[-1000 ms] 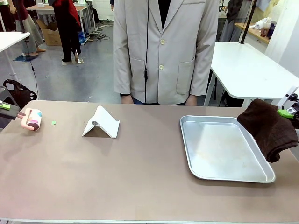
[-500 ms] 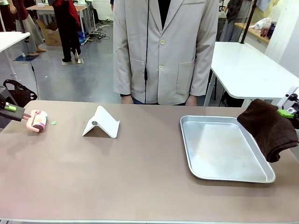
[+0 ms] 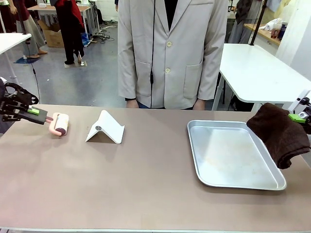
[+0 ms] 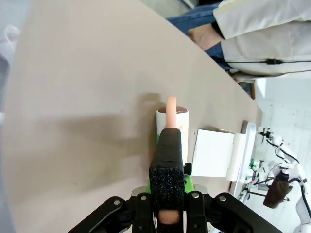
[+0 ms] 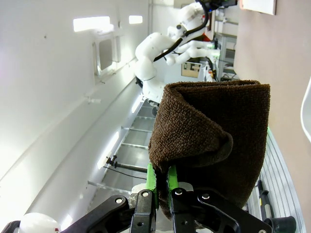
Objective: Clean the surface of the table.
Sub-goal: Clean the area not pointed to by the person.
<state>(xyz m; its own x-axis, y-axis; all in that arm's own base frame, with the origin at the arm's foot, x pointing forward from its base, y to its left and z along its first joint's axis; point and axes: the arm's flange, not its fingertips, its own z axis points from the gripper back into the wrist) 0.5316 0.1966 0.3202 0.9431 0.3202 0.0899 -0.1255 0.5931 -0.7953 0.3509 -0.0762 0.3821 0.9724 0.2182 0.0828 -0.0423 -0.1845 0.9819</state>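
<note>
The left gripper [image 3: 43,116] is clamped shut on the pink handle of a lint roller [image 3: 61,124]. The roller's drum sits on the table [image 3: 146,194] toward its far left corner, near a folded white stand [image 3: 108,127] to its right. The brown table spreads across the whole near side. At the right edge, the right gripper [image 3: 297,117] is closed on a dark brown cloth [image 3: 279,138], which hangs bunched beside the right rim of a silver tray [image 3: 228,183]. A person in a pale coat [image 3: 170,53] stands at the far side, both hands down by the table's edge.
</note>
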